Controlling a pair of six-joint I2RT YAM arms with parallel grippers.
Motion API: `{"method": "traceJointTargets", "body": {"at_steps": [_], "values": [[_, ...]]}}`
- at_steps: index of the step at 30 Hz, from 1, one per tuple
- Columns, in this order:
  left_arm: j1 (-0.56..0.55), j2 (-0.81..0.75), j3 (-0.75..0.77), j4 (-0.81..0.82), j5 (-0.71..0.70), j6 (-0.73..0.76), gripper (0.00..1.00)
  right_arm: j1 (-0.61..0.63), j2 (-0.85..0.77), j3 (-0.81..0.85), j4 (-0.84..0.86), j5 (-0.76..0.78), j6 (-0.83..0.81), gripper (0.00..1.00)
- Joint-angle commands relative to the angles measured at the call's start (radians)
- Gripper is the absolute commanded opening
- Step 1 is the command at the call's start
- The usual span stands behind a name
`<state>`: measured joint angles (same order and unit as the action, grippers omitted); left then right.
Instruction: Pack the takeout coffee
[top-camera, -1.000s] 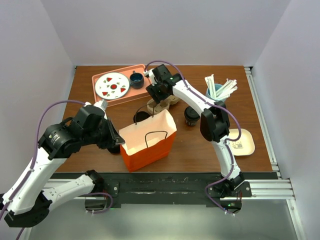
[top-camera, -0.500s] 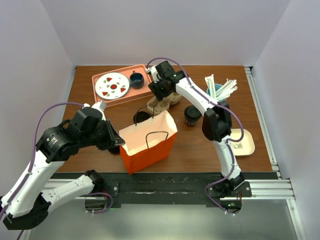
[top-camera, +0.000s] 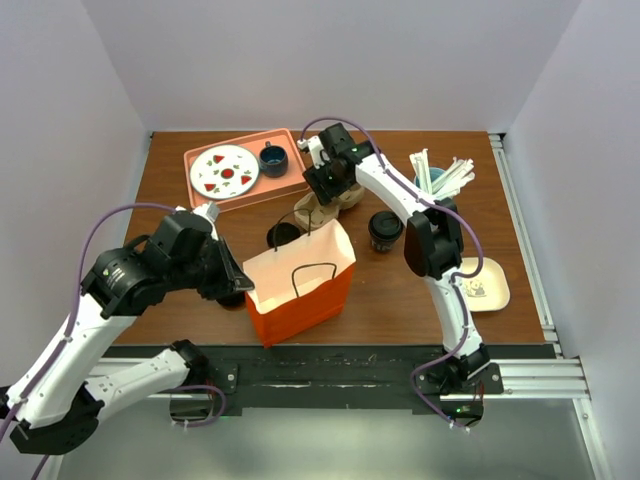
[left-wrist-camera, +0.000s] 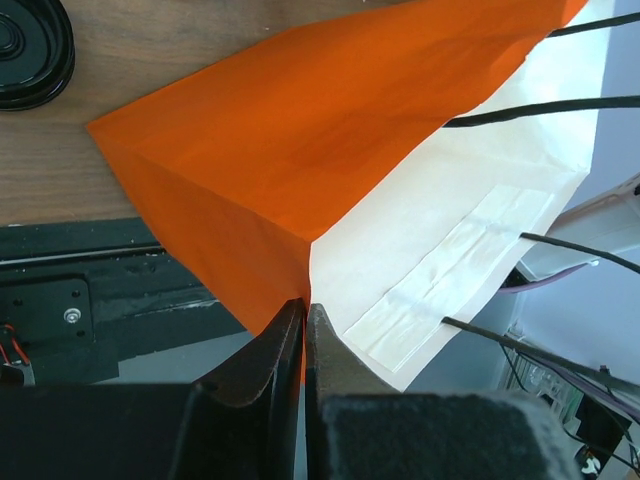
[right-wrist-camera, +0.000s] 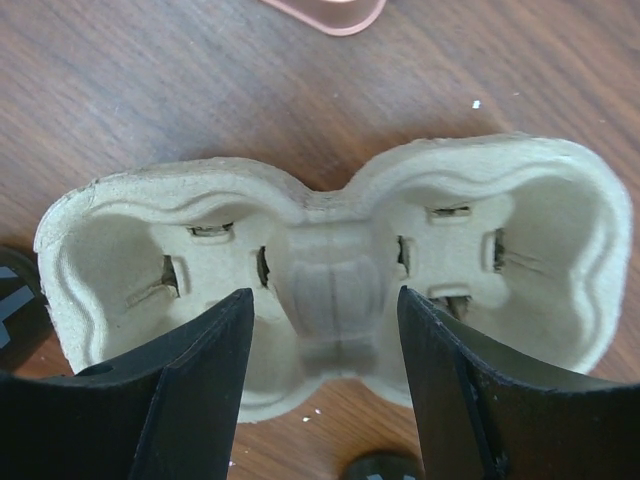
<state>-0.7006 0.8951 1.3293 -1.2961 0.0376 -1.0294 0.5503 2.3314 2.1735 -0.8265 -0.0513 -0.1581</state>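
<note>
Orange bag pinched in left claw — right claw straddles carrier.

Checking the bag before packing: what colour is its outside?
The bag is orange outside, whitish inside; left wrist view shows it best.

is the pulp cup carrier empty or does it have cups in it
Empty: in the right wrist view both wells of the cup carrier show bare pulp, with nothing seated in them.

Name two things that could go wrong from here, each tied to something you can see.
1. The left tool pinches only a thin edge of the orange bag; the paper might slip or tear.
2. The right tool stands open astride the middle ridge of the cup carrier; closing off-centre might tilt or crush it.
</note>
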Motion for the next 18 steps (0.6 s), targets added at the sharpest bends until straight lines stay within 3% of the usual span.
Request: {"method": "traceJointTargets", "body": {"at_steps": [1,8,9,12,18], "values": [[0.006,0.030,0.025,0.034,0.028,0.025,0.10,0.000,0.017,0.048,-0.011,-0.027,-0.015,0.62],[0.004,0.007,0.013,0.038,0.022,0.015,0.10,-0.001,0.043,0.103,-0.007,0.016,-0.012,0.52],[0.006,0.004,0.013,0.038,0.021,0.014,0.10,-0.001,0.043,0.104,0.001,0.027,-0.009,0.45],[0.006,0.002,0.015,0.037,0.018,0.014,0.10,-0.004,0.051,0.115,0.010,0.065,-0.008,0.38],[0.004,0.001,0.016,0.032,0.012,0.014,0.10,-0.032,0.054,0.152,0.029,0.084,0.014,0.36]]}}
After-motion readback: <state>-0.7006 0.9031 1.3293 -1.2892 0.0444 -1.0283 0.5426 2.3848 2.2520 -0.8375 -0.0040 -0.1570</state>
